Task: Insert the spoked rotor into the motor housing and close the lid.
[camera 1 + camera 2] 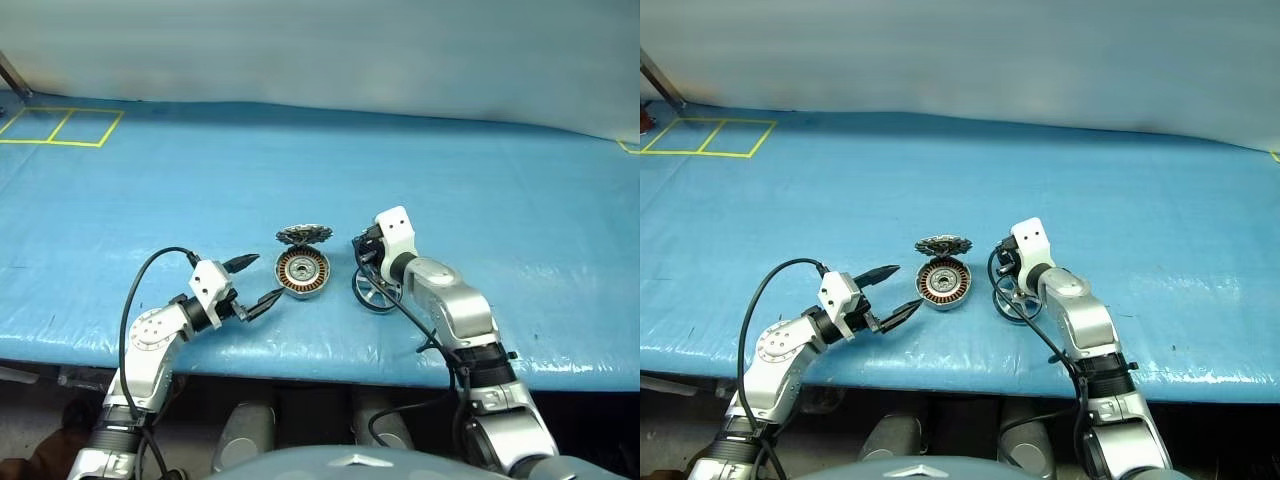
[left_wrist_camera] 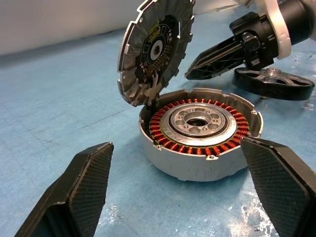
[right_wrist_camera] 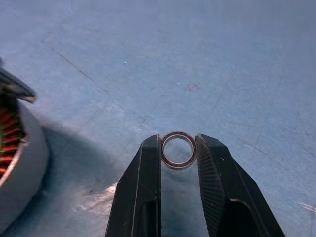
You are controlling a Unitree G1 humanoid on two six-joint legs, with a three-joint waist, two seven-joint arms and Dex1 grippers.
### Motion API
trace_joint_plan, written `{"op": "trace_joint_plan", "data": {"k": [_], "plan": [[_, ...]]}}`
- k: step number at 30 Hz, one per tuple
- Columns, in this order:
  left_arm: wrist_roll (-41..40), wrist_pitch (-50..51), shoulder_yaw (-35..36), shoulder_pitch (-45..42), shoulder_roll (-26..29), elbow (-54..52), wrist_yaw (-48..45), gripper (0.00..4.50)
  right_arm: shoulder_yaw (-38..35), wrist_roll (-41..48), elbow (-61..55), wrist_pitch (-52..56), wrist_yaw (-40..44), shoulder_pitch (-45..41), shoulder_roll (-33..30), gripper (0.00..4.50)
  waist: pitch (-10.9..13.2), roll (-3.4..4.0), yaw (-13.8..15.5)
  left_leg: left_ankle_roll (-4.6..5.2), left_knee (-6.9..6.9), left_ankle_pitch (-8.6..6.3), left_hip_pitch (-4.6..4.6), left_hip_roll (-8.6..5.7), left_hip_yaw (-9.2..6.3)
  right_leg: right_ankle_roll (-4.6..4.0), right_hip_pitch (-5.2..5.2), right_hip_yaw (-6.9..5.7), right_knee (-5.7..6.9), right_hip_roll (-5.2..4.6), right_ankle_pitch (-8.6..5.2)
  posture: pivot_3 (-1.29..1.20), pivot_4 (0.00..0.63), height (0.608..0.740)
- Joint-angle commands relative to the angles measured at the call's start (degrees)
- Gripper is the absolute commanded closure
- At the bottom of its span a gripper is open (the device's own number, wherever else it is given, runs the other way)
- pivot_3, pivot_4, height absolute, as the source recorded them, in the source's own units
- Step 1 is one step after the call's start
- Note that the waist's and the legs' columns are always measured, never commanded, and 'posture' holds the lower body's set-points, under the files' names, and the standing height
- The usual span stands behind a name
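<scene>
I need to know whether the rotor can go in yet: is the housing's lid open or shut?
Open. The lid stands raised on edge from the far rim of the motor housing, so the copper windings and centre are exposed. The spoked rotor lies on the mat beside it.

Motor housing (image 2: pixel 200 148) open, its toothed lid (image 2: pixel 155 47) hinged upright; spoked rotor (image 2: pixel 274 83) flat just beside it
</scene>
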Motion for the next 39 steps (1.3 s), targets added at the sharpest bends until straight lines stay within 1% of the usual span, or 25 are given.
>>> {"op": "trace_joint_plan", "data": {"k": [1, 7, 11, 21, 26, 39], "plan": [[-2.7, -2.6, 1.1, -0.3, -0.1, 1.2, -2.7, 0.0, -0.7, 3.1, -11.3, 1.7, 3.5, 3.1, -2.8, 3.85, 0.0, 0.0, 0.1, 0.0, 0.0, 0.0, 0.0, 0.0, -0.01, -0.01, 0.01, -0.01, 0.0, -0.02, -0.01, 0.0, 0.15, 0.74], [-4.3, -5.4, 1.0, -1.2, -0.9, 4.2, -5.7, 0.0, 2.6, 6.2, -17.9, 3.9, 8.6, 6.9, -6.4, 3.85, 0.0, -0.01, 0.1, -0.02, 0.0, -0.02, -0.01, 0.01, -0.01, -0.02, 0.01, -0.04, -0.03, -0.05, -0.04, 0.0, 0.15, 0.74], [-4.8, -8.0, 1.0, -1.4, -1.1, 5.7, -7.3, 0.0, 5.3, 7.1, -18.5, 3.7, 10.4, 7.4, -6.4, 3.85, 0.0, -0.02, 0.1, -0.02, -0.04, -0.02, -0.01, 0.03, -0.01, -0.04, -0.01, -0.06, -0.04, -0.05, -0.05, 0.0, 0.15, 0.74], [-4.6, -9.0, 0.6, -1.1, -1.7, 6.1, -7.9, 0.0, 10.3, 5.8, -12.6, 2.2, 10.1, 2.0, -2.2, 3.85, 0.0, -0.03, 0.2, -0.03, -0.04, -0.02, -0.06, 0.02, -0.03, -0.04, -0.03, -0.09, -0.06, -0.07, -0.05, 0.0, 0.15, 0.74], [-3.8, -9.5, 0.5, -0.4, -1.8, 5.8, -7.0, 0.0, 12.1, 5.4, -9.9, 1.7, 10.9, 0.9, -1.5, 3.85, 0.0, -0.03, 0.2, -0.03, -0.07, -0.03, -0.09, 0.01, -0.03, -0.04, -0.06, -0.1, -0.09, -0.07, -0.05, 0.0, 0.15, 0.74], [-3.4, -10.0, 0.4, 0.5, -2.1, 5.3, -5.3, 0.0, 11.8, 4.1, -5.2, 0.1, 11.0, -1.2, 0.2, 3.85, 0.0, -0.03, 0.2, -0.05, -0.1, -0.03, -0.09, 0.02, -0.04, -0.04, -0.08, -0.11, -0.09, -0.07, -0.05, 0.0, 0.15, 0.74]]}}
